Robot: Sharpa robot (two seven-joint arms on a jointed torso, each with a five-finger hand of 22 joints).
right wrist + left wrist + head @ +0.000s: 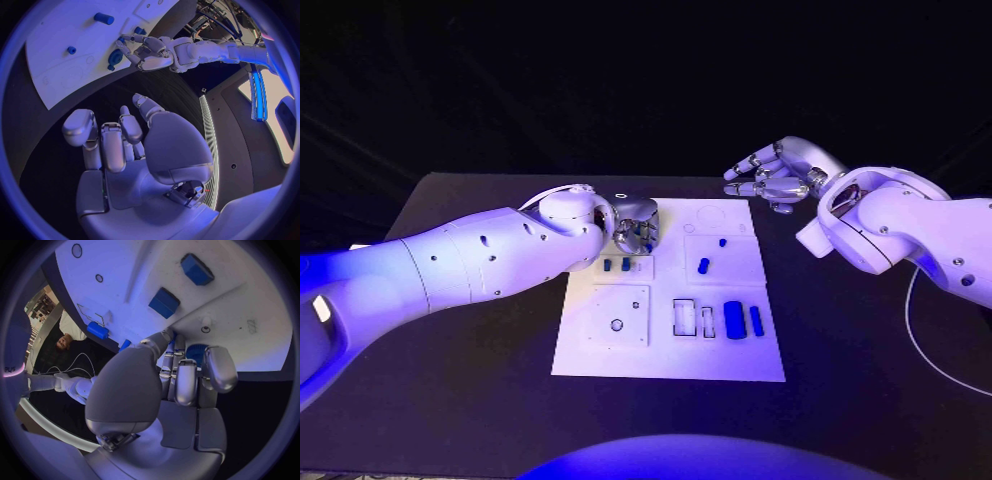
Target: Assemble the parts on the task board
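Blue parts (pixel 734 320) are seen lying on the near half of the task board (pixel 669 362), mid-worktop (pixel 473 400). At its far-left corner the left hand (pixel 633 224) is lowered, fingers (pixel 178 382) curled around a blue part (pixel 196 352). Beyond the board's far-right corner the right hand (pixel 776 172) is held released, fingers loosely bent, grasping nothing.

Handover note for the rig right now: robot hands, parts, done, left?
Left robot hand: down over the far left part of the task board, fingers curled at a round blue part; whether it grips it cannot be told.
Right robot hand: open, off the board past its far right corner, holding nothing.
Parts: two small blue blocks near the left hand, two blue pegs mid-board, blue bars at the near right.
Done: unclear.
Left: the loose parts.
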